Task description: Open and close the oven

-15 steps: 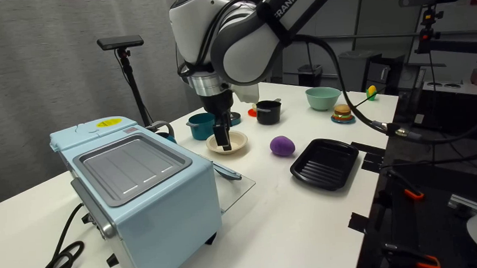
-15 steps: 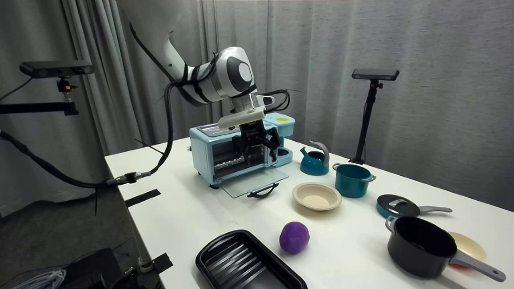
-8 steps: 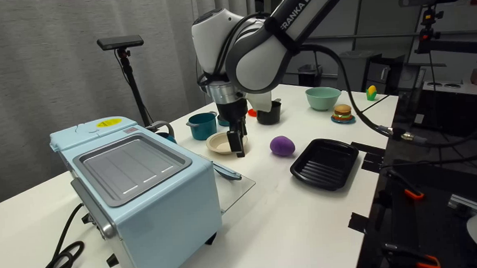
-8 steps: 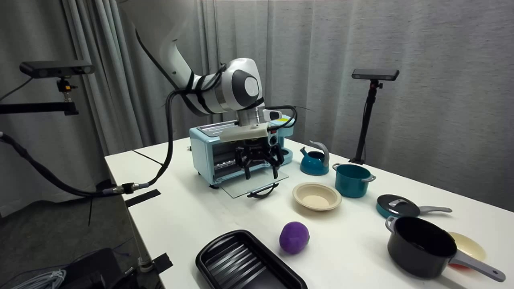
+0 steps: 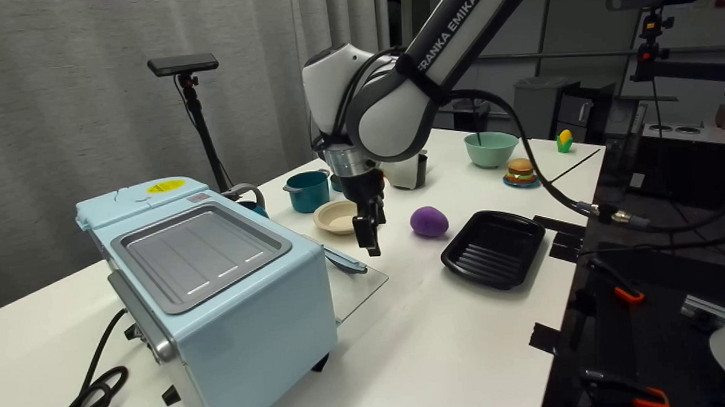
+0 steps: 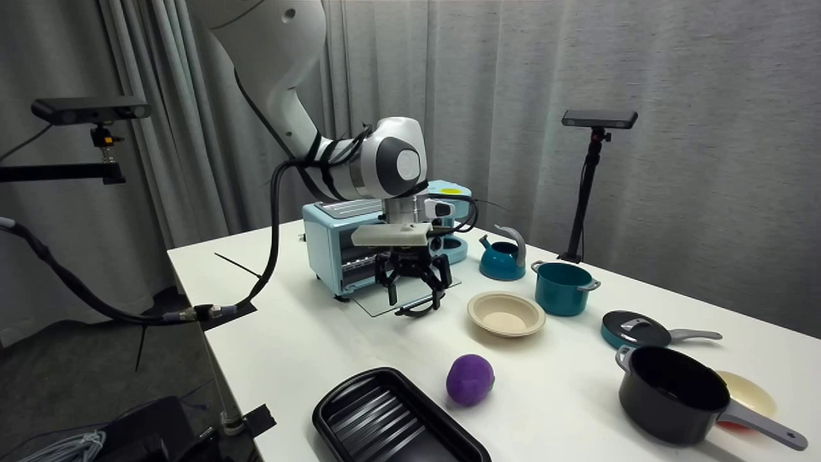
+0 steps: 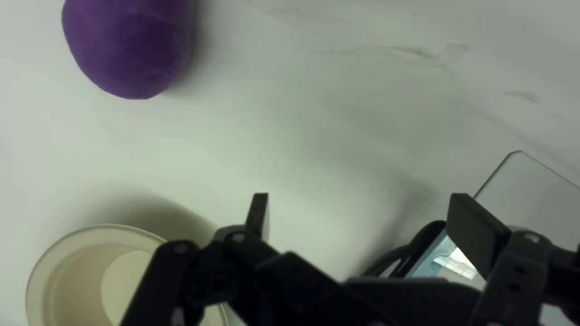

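- At left on tbl [image 5: 432, 355], in an exterior view: blue oven [image 5: 232, 322], glass door [image 5: 353, 292] down;
- just beyond door: beige bowl [image 5: 329, 228];
- mid, above tbl, nr door handle [image 5: 348, 264]: gripper [image 6: 414, 301], jaws wide apart;
- R of it: purple egg-shaped item [image 5: 429, 222];
- far R: blk ridged tray [image 5: 495, 249]

In an exterior view, I saw the arm [image 6: 349, 176] and gripper [image 6: 414, 299] block much of the oven [image 6: 324, 250]; the tray [image 6: 394, 420] near the edge of the surface [image 6: 551, 398] was cut off. In an exterior view, the oven hid much of the kettle [image 5: 254, 208]. The wrist view cropped the bowl [image 7: 74, 280] and eggplant [image 7: 129, 45].
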